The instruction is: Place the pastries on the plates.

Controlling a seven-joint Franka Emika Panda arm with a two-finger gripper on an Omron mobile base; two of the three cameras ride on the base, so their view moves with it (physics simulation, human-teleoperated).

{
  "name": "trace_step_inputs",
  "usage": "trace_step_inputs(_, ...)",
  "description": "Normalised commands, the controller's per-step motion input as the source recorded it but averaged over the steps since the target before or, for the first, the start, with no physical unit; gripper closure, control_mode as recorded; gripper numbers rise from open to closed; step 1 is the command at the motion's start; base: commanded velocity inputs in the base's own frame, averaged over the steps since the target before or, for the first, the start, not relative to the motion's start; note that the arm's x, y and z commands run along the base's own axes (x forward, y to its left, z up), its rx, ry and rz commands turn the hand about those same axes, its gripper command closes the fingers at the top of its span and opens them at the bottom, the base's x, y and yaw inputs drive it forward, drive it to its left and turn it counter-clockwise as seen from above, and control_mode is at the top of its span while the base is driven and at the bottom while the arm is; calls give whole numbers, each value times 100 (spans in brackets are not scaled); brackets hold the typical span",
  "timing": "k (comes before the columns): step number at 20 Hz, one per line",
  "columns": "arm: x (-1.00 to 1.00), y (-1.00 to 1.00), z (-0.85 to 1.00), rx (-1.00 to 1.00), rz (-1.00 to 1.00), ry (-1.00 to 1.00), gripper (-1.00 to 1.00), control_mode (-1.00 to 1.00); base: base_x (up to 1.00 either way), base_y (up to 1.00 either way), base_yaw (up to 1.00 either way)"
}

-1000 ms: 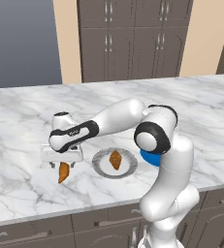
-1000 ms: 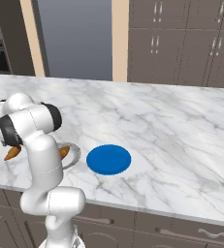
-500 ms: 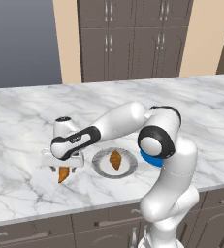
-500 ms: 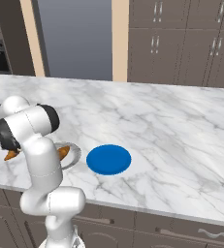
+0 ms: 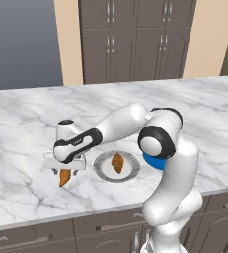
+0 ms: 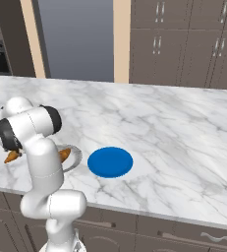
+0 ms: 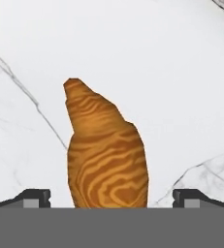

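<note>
Long white marble counter with grey veins (image 5: 31, 123), dark brown drawer fronts with metal handles (image 6: 184, 236) below its near edge, tall dark brown cabinets (image 5: 135, 39) at far wall, tan wall panel (image 5: 68, 42), grey-blue opening (image 6: 75, 39) far left

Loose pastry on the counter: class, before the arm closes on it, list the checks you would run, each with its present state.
1. Gripper open, tips either side of the loose pastry: ok.
2. Tips touching the pastry: no.
3. Blue plate free to receive it: ok.
4. Other pastry already on the grey-rimmed plate: ok.
5. Hand low over the marble counter, beside that plate: ok.
</note>
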Motion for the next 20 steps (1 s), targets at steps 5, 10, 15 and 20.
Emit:
trace_step_inputs(5, -3, 0, -41, 0, 0, 0, -100, -100, 0, 0, 0)
trace_step_inputs(10, 0, 0, -9, 0, 0, 0, -100, -100, 0, 0, 0)
trace_step_inputs(15, 0, 0, 0, 0, 0, 0, 100, -100, 0, 0, 0)
trace_step_inputs(20, 0, 0, 3, 0, 0, 0, 100, -100, 0, 0, 0)
